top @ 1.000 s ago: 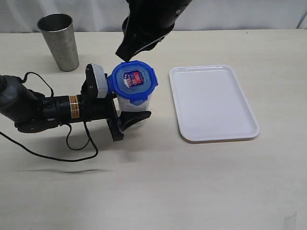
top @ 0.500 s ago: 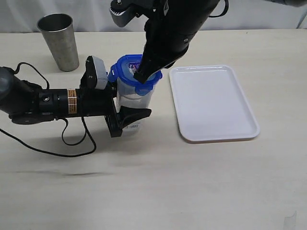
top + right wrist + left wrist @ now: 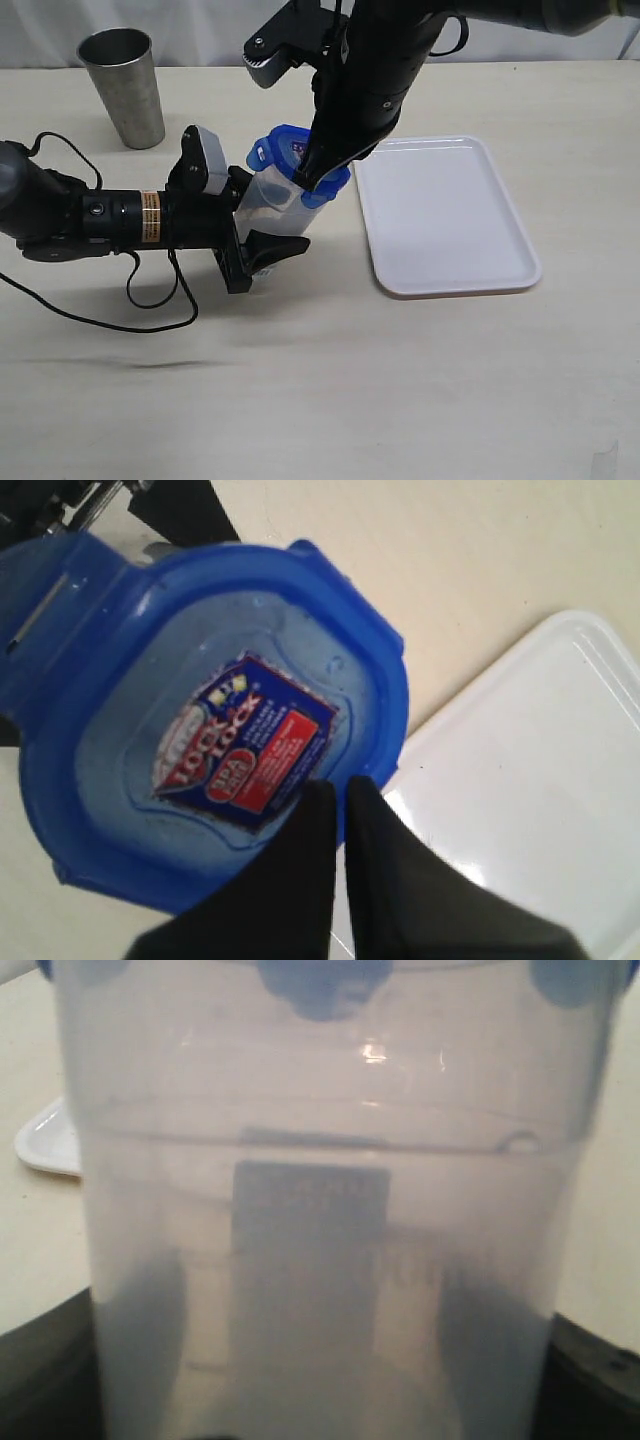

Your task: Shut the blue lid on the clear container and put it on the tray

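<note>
The left hand (image 3: pixel 268 215) lies low over the surface (image 3: pixel 400 380), reaching in from the side. Its jaws stand fairly wide and are closed on the lower half of the container (image 3: pixel 275 198), one finger on each side. In the left wrist view the clear wall fills the frame, with a dark finger at each lower corner. The container is not upright: its top leans toward the tray (image 3: pixel 450 215). Its base is hidden behind the near finger, so contact with the surface cannot be judged.

The lid (image 3: pixel 283 148) sits on the container's mouth and tilts with it. The red-and-white sticker (image 3: pixel 245 740) faces up. Whether the flaps are snapped down cannot be told.

The right hand (image 3: pixel 318 172) comes down from above with its fingers pressed fully together, holding nothing. Its tips rest on the lid at the edge nearest the tray, just beside the sticker.

The tray lies flat on the surface, near the container but apart from it. A steel cup (image 3: pixel 122 85) stands upright well off to the far side of the left arm.
</note>
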Motion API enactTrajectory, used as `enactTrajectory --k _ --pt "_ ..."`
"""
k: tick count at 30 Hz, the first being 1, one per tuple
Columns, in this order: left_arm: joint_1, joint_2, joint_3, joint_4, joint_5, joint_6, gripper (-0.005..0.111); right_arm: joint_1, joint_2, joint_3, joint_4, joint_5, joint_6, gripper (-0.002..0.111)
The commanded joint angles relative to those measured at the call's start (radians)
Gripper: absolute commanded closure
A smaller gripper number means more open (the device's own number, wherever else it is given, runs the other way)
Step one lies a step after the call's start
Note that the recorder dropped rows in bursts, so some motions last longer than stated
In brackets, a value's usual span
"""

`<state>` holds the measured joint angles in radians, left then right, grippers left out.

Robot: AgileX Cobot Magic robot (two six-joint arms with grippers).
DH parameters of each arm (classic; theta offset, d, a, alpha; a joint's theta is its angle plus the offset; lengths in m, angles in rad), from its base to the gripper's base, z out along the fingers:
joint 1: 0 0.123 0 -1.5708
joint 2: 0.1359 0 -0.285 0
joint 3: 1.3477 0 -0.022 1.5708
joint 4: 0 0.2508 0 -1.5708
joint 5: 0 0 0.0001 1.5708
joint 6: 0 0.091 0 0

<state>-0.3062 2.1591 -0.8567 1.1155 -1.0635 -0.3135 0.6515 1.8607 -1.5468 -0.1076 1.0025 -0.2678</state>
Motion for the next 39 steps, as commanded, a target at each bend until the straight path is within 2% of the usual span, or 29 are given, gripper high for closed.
enactTrajectory --k 1,14,21,25,29,39 --pt "-0.008 -0.018 -0.007 -0.031 -0.018 -0.007 0.107 0.002 0.017 0.007 0.040 0.023 0.027 0.104" --pt "-0.008 -0.018 -0.007 -0.029 0.033 -0.008 0.107 -0.001 -0.001 -0.044 0.040 0.061 0.074 0.103" --pt "-0.008 -0.018 -0.007 -0.029 0.033 -0.008 0.107 -0.001 -0.043 -0.102 0.047 0.084 0.176 0.078" --pt "-0.008 -0.018 -0.007 -0.029 0.033 -0.008 0.107 -0.001 -0.043 -0.149 0.108 0.116 0.200 0.070" --pt "-0.008 -0.018 -0.007 -0.029 0.033 -0.008 0.107 -0.001 -0.043 -0.181 0.258 0.098 0.200 0.066" --pt "-0.008 -0.018 -0.007 -0.032 0.028 -0.006 0.107 0.015 0.041 -0.181 0.240 0.065 0.242 0.066"
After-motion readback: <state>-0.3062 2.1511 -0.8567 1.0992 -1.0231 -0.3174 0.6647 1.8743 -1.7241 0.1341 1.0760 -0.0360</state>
